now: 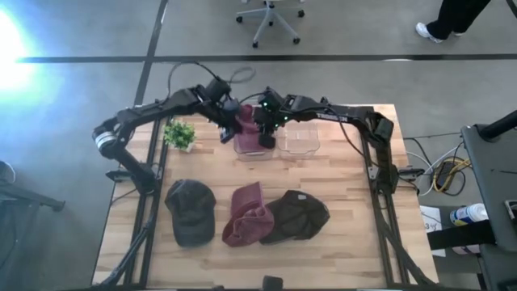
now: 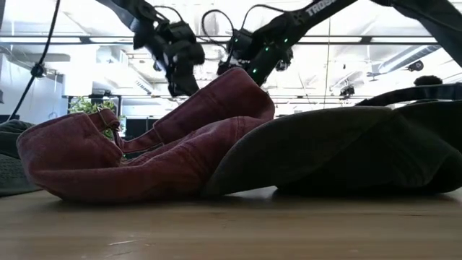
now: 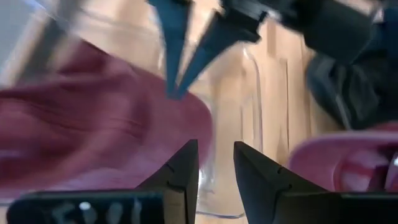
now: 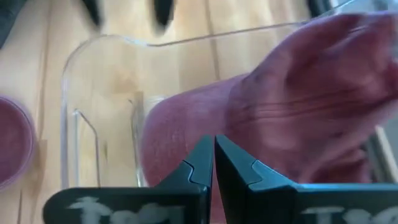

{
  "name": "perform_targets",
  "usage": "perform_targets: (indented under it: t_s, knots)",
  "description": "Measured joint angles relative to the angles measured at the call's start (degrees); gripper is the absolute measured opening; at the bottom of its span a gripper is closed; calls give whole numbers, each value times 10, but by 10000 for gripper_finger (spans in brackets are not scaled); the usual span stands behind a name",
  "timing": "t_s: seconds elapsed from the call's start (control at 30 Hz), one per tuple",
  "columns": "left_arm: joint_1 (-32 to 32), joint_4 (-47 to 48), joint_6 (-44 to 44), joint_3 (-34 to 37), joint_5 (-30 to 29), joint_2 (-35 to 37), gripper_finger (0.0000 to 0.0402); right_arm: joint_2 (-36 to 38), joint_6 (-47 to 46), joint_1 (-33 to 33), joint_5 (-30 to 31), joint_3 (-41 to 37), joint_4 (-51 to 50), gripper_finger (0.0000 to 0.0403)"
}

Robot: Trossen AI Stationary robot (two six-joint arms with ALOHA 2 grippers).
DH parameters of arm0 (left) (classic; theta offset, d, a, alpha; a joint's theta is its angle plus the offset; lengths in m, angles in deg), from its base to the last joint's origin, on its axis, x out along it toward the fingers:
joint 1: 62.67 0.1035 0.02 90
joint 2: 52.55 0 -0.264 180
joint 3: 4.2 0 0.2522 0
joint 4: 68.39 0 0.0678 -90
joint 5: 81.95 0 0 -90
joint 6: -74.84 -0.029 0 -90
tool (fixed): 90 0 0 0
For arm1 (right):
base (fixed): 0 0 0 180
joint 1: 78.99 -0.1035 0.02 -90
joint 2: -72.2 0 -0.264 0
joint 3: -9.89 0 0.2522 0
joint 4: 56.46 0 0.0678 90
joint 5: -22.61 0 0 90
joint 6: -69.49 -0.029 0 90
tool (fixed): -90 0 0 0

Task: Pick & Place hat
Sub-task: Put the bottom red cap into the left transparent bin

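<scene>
I have both arms reaching in over the far edge of the bench, meeting above the two clear bins that sit side by side there. The maroon hat (image 1: 245, 123) hangs between them, draped over the left clear bin (image 1: 253, 149), its cloth partly down inside the bin's walls as seen from both wrist cameras. My left tool (image 1: 229, 123) is on the hat's left side with its fingers (image 3: 177, 180) standing a little apart; from its wrist view the cloth lies ahead of the tips, and I cannot tell whether anything is pinched between them. My right tool (image 1: 266, 129) is clenched with its fingertips (image 4: 202, 163) together, directly over the maroon cloth; whether a fold is caught in them I cannot make out. The right clear bin (image 1: 300, 139) stands just beside the first one. A small potted plant (image 1: 179, 133) sits near the far left corner of the bench. Along the near edge lie three more hats: a dark grey hat (image 1: 191, 210) toward the left, a second maroon hat (image 1: 248, 215) in the middle, and a dark olive hat (image 1: 298, 217) overlapping it on the right.
</scene>
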State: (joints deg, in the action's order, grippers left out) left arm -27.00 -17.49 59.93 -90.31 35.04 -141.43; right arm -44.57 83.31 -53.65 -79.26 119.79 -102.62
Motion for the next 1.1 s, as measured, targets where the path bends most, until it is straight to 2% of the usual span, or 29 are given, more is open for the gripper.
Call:
perform_targets:
  t_s: [0.27,0.53,0.7,0.87,1.0,1.1]
  knots:
    - [-35,-22,9,95,-46,-3,94,-42,-46,2,-37,2,-2,13]
    - [-39,-33,44,127,-56,7,94,-75,-53,0,-41,2,-1,13]
    - [-41,-45,45,127,-56,22,94,-86,-80,1,30,3,14,13]
    - [-41,-48,46,127,-60,24,94,-87,-98,7,64,3,73,13]
    - [-41,-48,46,127,-55,25,94,-87,-114,13,122,6,91,13]
    - [-41,-48,46,127,-54,25,94,-87,-113,18,123,6,90,13]
